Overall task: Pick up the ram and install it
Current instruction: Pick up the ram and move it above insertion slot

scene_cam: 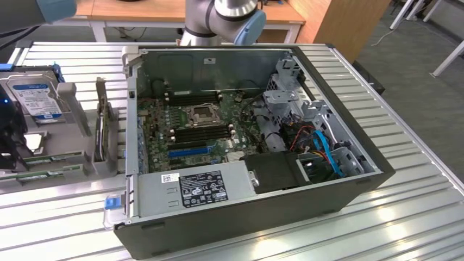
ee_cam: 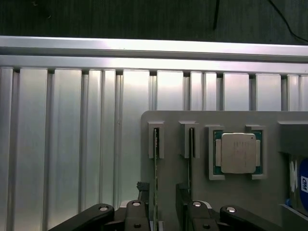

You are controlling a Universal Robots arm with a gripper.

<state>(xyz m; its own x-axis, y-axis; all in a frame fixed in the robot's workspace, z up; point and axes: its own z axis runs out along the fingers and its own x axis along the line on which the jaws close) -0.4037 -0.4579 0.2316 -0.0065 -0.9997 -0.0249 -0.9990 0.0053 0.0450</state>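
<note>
We found the claw [ee_cam: 161, 204] released, its jaws straddling the ram [ee_cam: 155, 163], which stood on edge in its slot of the grey holder [ee_cam: 171, 168] on the table [ee_cam: 72, 144]. Risk judged: an off-centre closure could tilt it or catch the neighbouring stick [ee_cam: 191, 159].

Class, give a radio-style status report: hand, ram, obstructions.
Hand open, the ram lined up between its fingers. Ram on edge in its holder slot, not lifted. Second stick in the neighbouring slot, close by one finger.
</note>
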